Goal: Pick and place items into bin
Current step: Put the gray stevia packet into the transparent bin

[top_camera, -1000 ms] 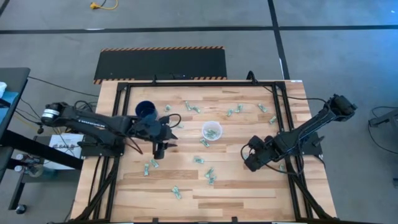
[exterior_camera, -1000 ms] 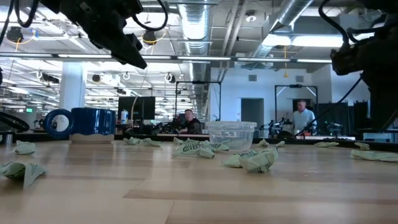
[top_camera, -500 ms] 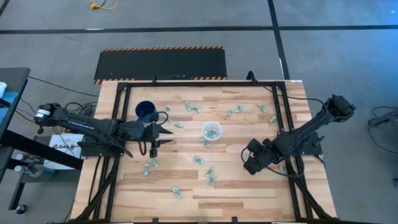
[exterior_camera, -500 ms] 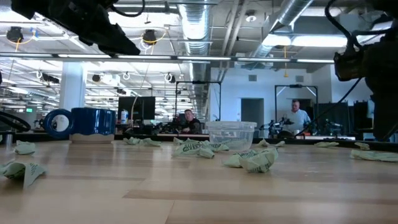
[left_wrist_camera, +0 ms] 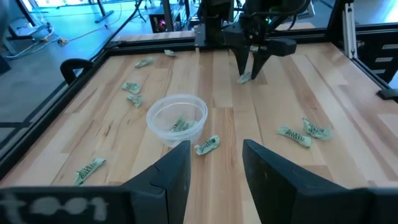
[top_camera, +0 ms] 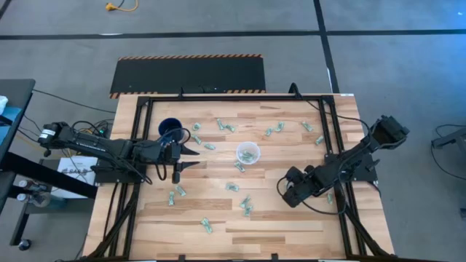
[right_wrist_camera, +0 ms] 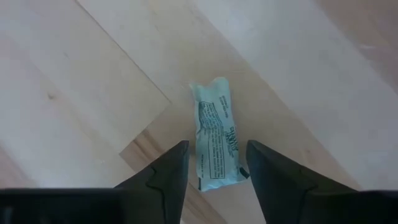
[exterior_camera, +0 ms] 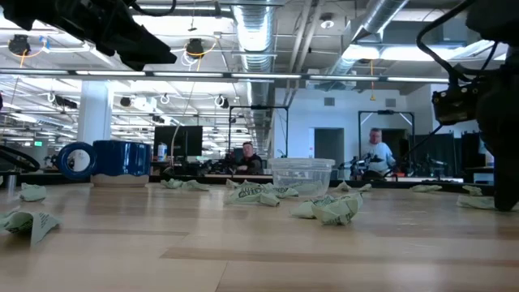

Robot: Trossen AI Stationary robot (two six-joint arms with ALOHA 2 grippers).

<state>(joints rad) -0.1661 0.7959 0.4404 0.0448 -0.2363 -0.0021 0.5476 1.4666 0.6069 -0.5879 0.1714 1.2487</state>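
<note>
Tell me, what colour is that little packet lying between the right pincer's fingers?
Pale green packet with dark printed text, seen best in the right wrist view.

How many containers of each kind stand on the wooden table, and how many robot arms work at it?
Clear round plastic cup: 1
Dark blue handled mug: 1
Dark robot arms: 2
Total: 4

Some legible text on the left gripper.
</note>
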